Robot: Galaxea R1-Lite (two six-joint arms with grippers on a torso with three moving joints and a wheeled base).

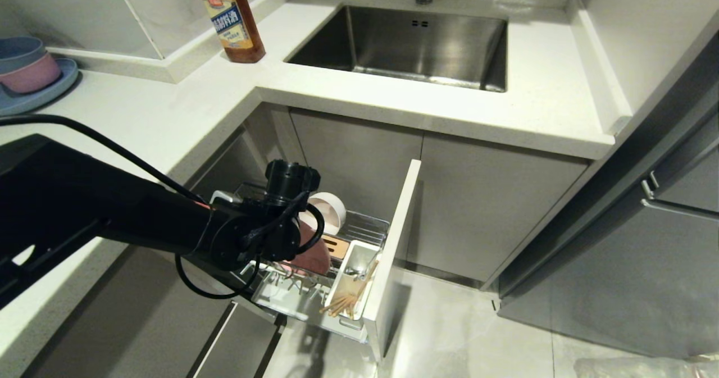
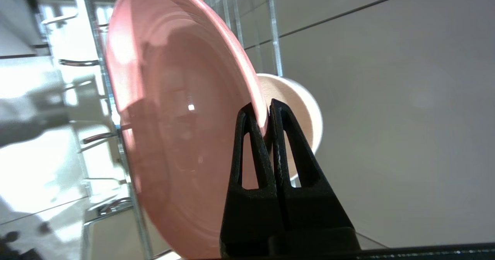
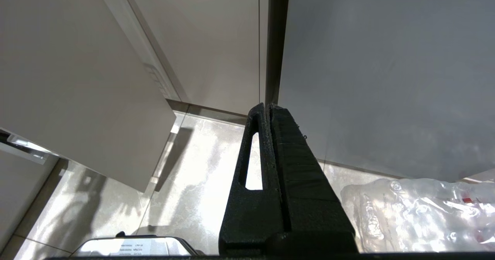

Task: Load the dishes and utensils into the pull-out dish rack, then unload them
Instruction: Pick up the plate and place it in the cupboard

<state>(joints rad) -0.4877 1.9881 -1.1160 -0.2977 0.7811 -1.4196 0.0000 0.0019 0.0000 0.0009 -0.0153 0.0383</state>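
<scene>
The pull-out dish rack point(image 1: 368, 227) stands drawn out below the counter, its grey door front point(image 1: 396, 254) facing away to the right. My left gripper point(image 2: 263, 107) is shut on the rim of the pink plate point(image 2: 178, 128), which stands on edge among the rack's wires. The same plate point(image 1: 314, 257) shows partly behind my left wrist in the head view. Just behind it sits the cream-white bowl point(image 1: 328, 209) point(image 2: 301, 113). The white utensil cup point(image 1: 354, 279) holds the chopsticks point(image 1: 345, 302) and a metal spoon point(image 1: 371, 270). My right gripper point(image 3: 267, 106) hangs shut and empty over the floor.
A steel sink point(image 1: 415, 44) is set in the white counter point(image 1: 168, 114), with a sauce bottle point(image 1: 233, 16) beside it. Small blue and pink bowls on a blue plate point(image 1: 28, 77) sit far left. A crumpled clear plastic bag point(image 3: 421, 213) lies on the floor.
</scene>
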